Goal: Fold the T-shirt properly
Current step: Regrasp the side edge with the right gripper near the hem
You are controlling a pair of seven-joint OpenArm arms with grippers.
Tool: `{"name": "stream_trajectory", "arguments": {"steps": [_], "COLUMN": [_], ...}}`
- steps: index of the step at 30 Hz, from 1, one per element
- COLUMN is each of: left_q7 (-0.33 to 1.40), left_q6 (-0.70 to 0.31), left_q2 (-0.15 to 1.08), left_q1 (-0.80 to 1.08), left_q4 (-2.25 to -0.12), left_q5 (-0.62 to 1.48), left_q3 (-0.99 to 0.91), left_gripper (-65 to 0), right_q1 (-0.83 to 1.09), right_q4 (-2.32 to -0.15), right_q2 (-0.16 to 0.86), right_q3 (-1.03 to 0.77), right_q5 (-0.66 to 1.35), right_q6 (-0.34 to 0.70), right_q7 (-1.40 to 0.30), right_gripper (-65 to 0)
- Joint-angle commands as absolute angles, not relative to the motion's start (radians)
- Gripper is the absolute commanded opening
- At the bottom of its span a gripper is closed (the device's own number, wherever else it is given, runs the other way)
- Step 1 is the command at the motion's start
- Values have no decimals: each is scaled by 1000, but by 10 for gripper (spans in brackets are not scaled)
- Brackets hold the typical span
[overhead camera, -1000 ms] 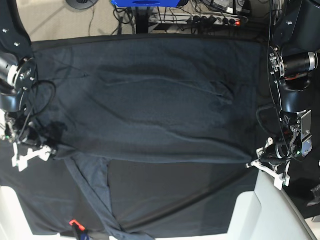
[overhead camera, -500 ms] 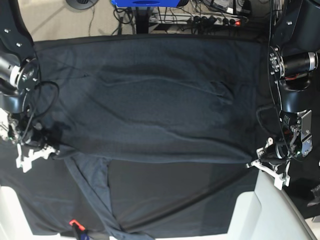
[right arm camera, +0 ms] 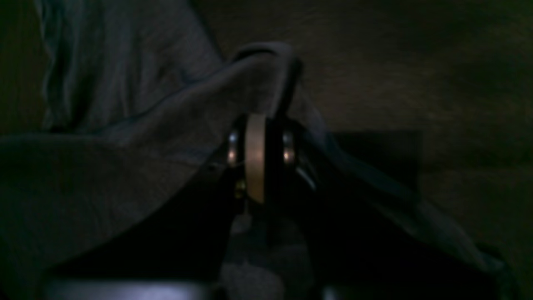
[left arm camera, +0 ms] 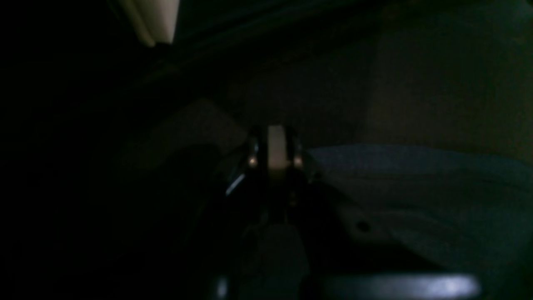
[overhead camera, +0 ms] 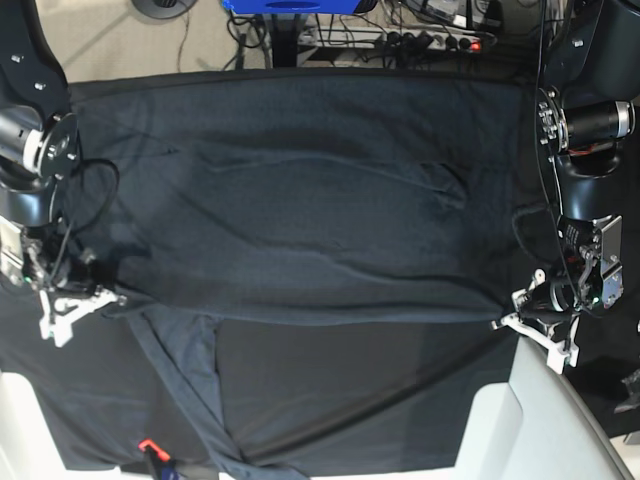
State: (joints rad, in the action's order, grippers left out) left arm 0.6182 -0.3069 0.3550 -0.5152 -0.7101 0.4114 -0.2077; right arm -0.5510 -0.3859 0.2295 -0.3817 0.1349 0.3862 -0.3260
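Observation:
The T-shirt [overhead camera: 300, 210] lies spread across the table, dark charcoal, with a folded edge running along its near side and a strip of it [overhead camera: 185, 370] trailing toward the front. On the base view's left, my right gripper [overhead camera: 112, 297] is shut on the shirt's near-left edge. The right wrist view shows the cloth [right arm camera: 125, 166] bunched over the closed fingertips [right arm camera: 255, 125]. My left gripper [overhead camera: 503, 322] is shut on the shirt's near-right corner, which is drawn to a point. Its closed fingers [left arm camera: 276, 146] show dimly in the left wrist view, with cloth [left arm camera: 416, 187] beside them.
A black tablecloth [overhead camera: 350, 400] covers the table under the shirt. White table parts [overhead camera: 540, 420] show at both front corners. A small red-orange item [overhead camera: 147, 445] sits at the front edge. Cables and a power strip [overhead camera: 430, 40] lie on the floor behind.
My right gripper has closed on the shirt's edge and shifted slightly inward toward the cloth. The left gripper has stayed where it was, still shut.

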Motion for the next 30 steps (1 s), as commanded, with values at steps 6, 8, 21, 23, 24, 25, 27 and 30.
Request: {"name": "stream_trajectory", "arguments": {"steps": [6,8,21,23,24,25,27,30], "left_q7": [602,602,650,653,653,653,653,653], "left_q6": [-309,-309,-312,-312,-312,-312,-312,-312], "left_q2": [371,371,371,371,371,369,367,367], "left_q1": [-547,-547,-549,-547,-547,-547,-545,-526], "left_q4": [-725,-725,-756,-779,-782,-782,-782,-788], "left_q5": [420,420,426,426,426,424,424,424], "left_q3": [-208,-208,-219,-217,-213,-211,-209,-209], "left_gripper": [-650,-650,-650,-650,-650,-650,-650,-650], "right_q1": [-590,-599,-610,-607,-607,-607,-607,-601], "right_q4": [-406,-406,-443,-469,-475,-473,-469,-463], "right_q2": [243,248,274,274,272,272,272,272], "right_q3": [-372,-369,-263,-260,-262,-263,-260,-260], "right_q5": [147,145,142,142,142,142,142,143], "right_q6": [395,395,394,366,332,298,252,245], "right_q7": [-311,-311,-305,-308,-309,-306,-308,-308], "right_gripper": [-635,-636,-636,-636,-629,-621,-548,-336]}}
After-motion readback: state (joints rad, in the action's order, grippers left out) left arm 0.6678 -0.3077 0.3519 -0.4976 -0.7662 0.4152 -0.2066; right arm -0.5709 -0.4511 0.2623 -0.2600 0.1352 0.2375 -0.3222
